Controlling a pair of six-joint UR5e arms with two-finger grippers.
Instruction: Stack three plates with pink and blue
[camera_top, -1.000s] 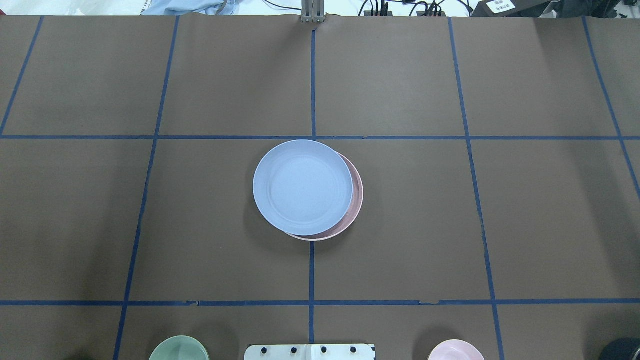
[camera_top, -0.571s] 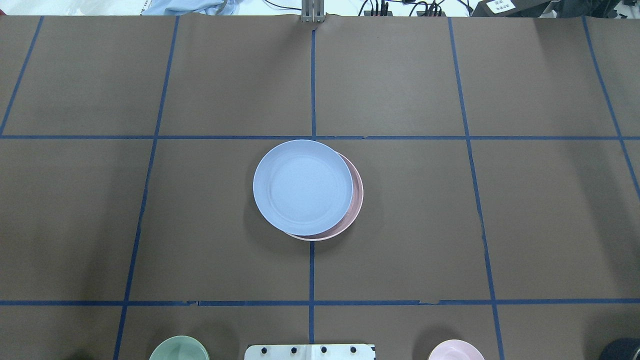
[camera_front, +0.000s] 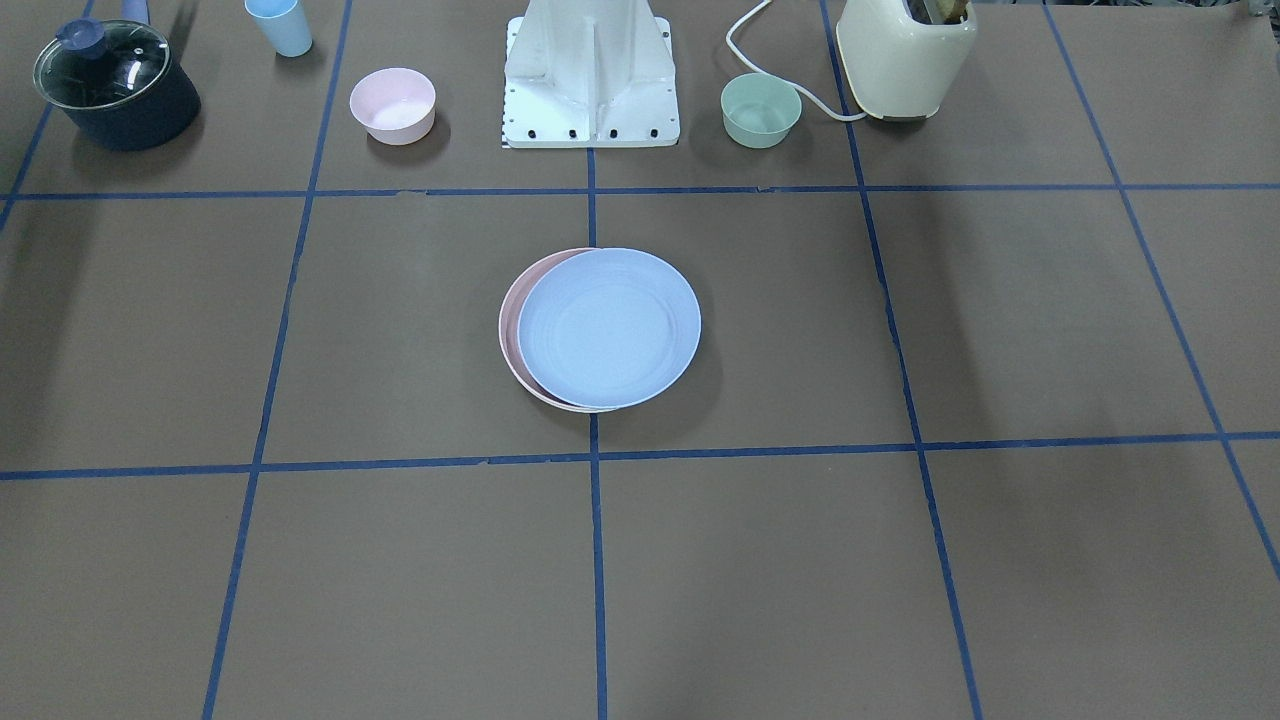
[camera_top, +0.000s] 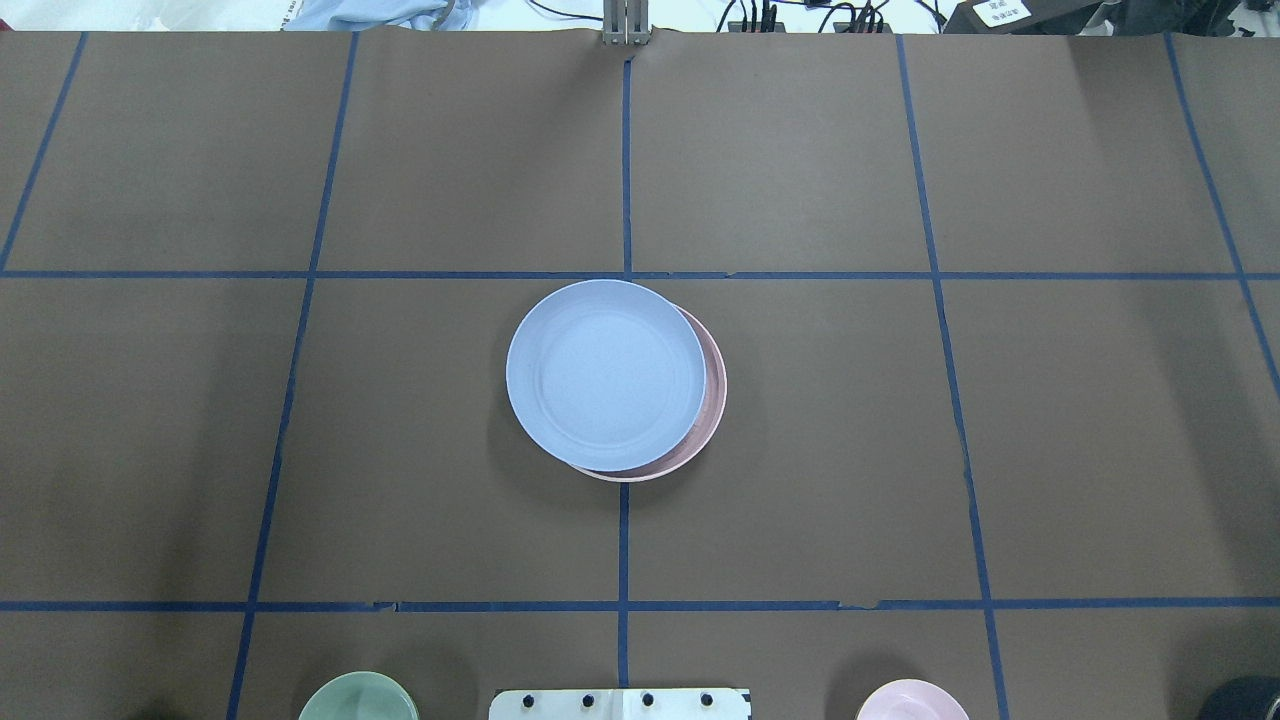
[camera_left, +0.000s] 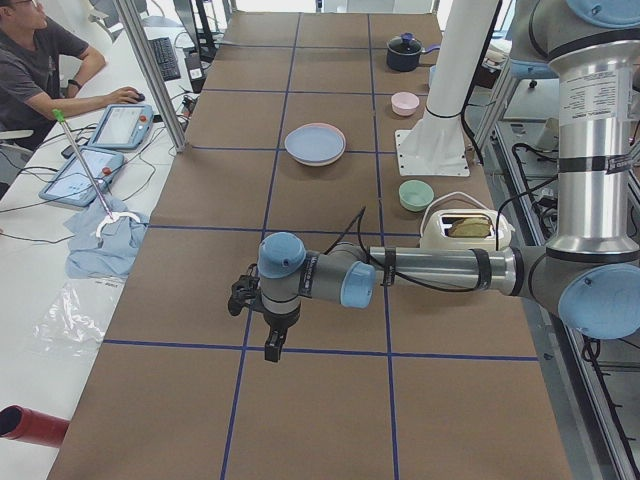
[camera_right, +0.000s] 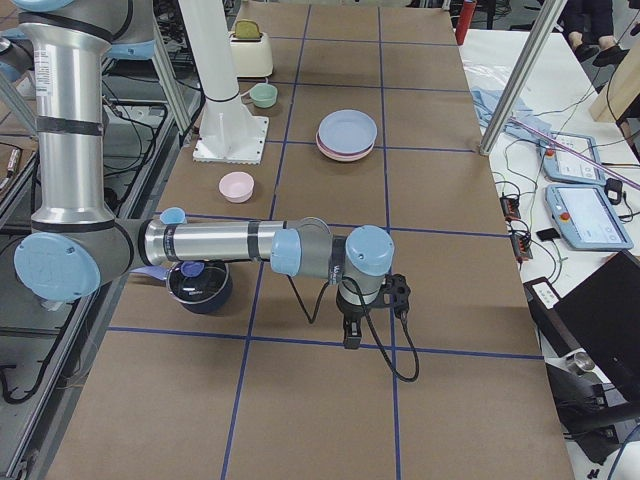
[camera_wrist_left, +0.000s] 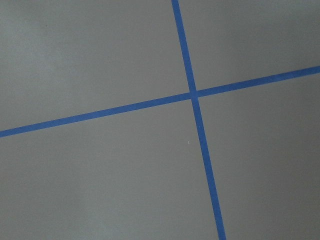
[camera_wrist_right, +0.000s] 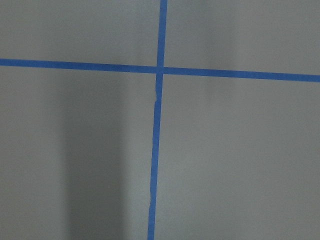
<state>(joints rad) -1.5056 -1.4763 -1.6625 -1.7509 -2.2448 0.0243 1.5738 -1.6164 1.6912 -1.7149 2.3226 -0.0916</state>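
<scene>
The pale blue plate (camera_top: 605, 375) lies on top of the pale pink plate (camera_top: 714, 400) at the middle of the table, shifted a little so the pink rim shows on one side. Both also show in the front-facing view, blue (camera_front: 608, 328) over pink (camera_front: 507, 330). The cream-white plate does not show in any view. My left gripper (camera_left: 272, 345) hangs over the table's left end, far from the plates. My right gripper (camera_right: 350, 335) hangs over the right end, also far. Both show only in side views, so I cannot tell open or shut. The wrist views show only bare table and blue tape.
Along the robot's edge stand a small pink bowl (camera_front: 392, 103), a mint-green bowl (camera_front: 761, 108), a cream toaster (camera_front: 905, 55), a dark lidded pot (camera_front: 115, 85) and a blue cup (camera_front: 280, 25), around the white robot base (camera_front: 590, 70). An operator (camera_left: 40, 60) sits beyond the far edge.
</scene>
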